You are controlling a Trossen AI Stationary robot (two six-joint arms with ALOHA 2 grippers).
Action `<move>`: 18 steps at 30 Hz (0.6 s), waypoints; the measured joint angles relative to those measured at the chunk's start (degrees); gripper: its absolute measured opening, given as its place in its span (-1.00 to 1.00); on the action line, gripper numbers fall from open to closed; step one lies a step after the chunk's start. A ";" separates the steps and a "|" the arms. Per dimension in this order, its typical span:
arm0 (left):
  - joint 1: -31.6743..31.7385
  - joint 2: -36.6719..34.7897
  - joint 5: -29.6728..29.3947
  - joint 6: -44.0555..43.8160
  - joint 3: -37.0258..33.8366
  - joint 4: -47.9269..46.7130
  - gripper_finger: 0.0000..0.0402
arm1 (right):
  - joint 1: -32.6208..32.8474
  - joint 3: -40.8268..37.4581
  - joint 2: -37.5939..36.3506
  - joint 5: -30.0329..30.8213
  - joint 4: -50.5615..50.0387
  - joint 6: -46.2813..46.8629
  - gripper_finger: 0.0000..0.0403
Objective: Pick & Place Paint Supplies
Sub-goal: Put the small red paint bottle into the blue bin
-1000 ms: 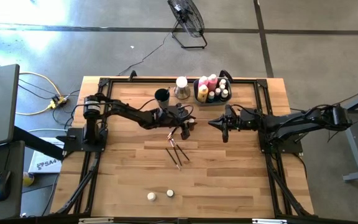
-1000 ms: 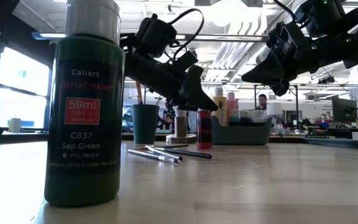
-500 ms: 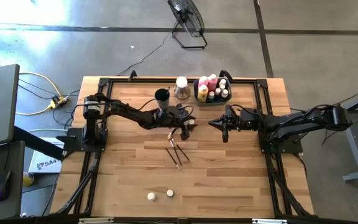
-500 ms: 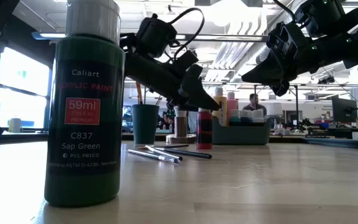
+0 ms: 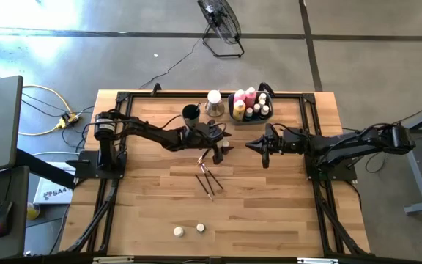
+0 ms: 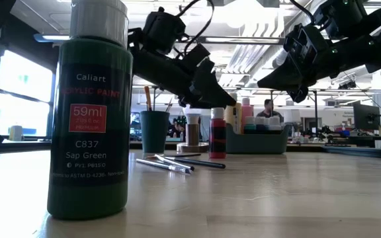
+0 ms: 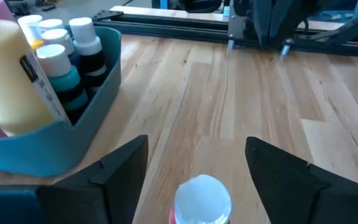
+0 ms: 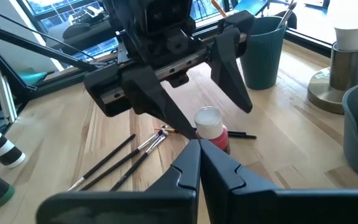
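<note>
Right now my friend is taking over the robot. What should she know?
Left end effector: open, just above the red bottle, which stands on the table, let go.
Right end effector: shut, empty, waiting mid-table.
Done: several bottles already sit in the bin.
Left: the red bottle beside the bin, brushes mid-table, two bottles near the front edge, one of them green and close to the low camera.
</note>
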 joint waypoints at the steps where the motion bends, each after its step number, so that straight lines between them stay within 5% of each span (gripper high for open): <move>1: 0.00 -0.12 0.17 0.02 0.00 0.08 0.33 | 0.00 0.00 0.00 0.01 -0.02 0.00 -0.99; 13: 0.00 -0.16 0.94 -0.46 0.00 -0.36 0.33 | 0.00 0.00 0.00 0.02 -0.02 0.00 -0.99; 18: -0.02 -2.59 -4.02 0.74 0.00 -4.60 0.33 | 0.01 0.00 0.00 0.02 -0.01 0.00 -0.99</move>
